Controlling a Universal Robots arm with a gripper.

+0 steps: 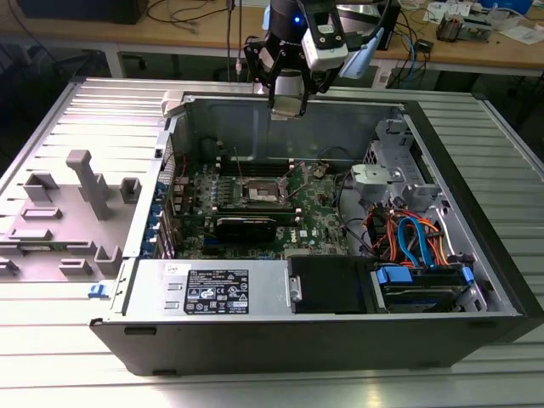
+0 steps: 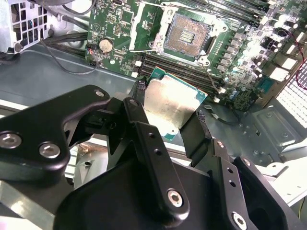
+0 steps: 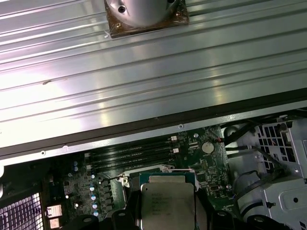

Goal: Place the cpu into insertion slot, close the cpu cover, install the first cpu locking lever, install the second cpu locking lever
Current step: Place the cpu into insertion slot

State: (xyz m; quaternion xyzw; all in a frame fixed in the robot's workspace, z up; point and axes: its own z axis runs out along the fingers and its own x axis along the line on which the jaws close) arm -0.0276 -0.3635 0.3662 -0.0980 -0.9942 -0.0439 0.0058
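Observation:
My gripper (image 1: 287,105) hangs above the far wall of the open computer case, shut on the cpu (image 2: 169,106). The cpu is a small square chip with a silvery top, clamped by two opposite edges between black fingers (image 2: 139,116). In the first wrist view the cpu (image 3: 167,202) sits over the green motherboard. The insertion slot (image 2: 187,34) lies uncovered on the motherboard (image 1: 255,191), some way below and ahead of the chip. The cpu cover (image 2: 145,26) stands swung open beside the slot. A thin wire lever (image 2: 211,76) sticks out near the slot.
A long black card (image 1: 245,226) lies just in front of the slot. Blue and orange cables (image 1: 406,238) fill the case at the exterior view's right, above a drive bay (image 1: 421,287). Grey holders (image 1: 89,183) stand on the slatted metal table at the left.

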